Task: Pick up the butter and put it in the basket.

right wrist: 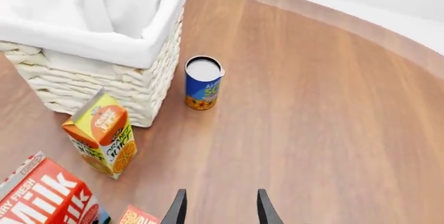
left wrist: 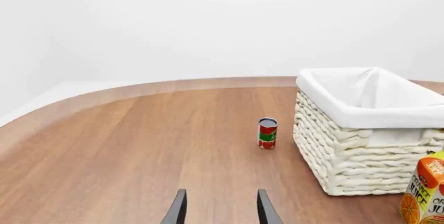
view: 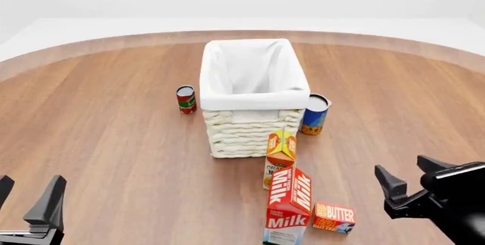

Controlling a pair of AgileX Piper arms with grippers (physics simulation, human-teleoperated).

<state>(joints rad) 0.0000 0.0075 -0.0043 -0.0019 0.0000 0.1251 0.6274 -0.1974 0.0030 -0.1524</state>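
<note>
The butter [view: 334,217] is a small flat red-orange box lying on the table at the front right, just right of the milk carton. Only its corner [right wrist: 139,216] shows in the right wrist view. The basket [view: 254,102], white wicker with a cloth liner, stands in the middle of the table and also appears as the basket [left wrist: 361,151] and the basket [right wrist: 104,78] in the wrist views. My right gripper [view: 409,172] hovers open and empty, to the right of the butter and a little beyond it. My left gripper [view: 26,191] is open and empty at the front left, far from the butter.
A red milk carton [view: 289,206] and an orange juice carton [view: 280,157] stand between the butter and the basket. A blue can [view: 314,114] sits at the basket's right front corner, a red can [view: 185,99] to its left. The table's curved far edge lies behind.
</note>
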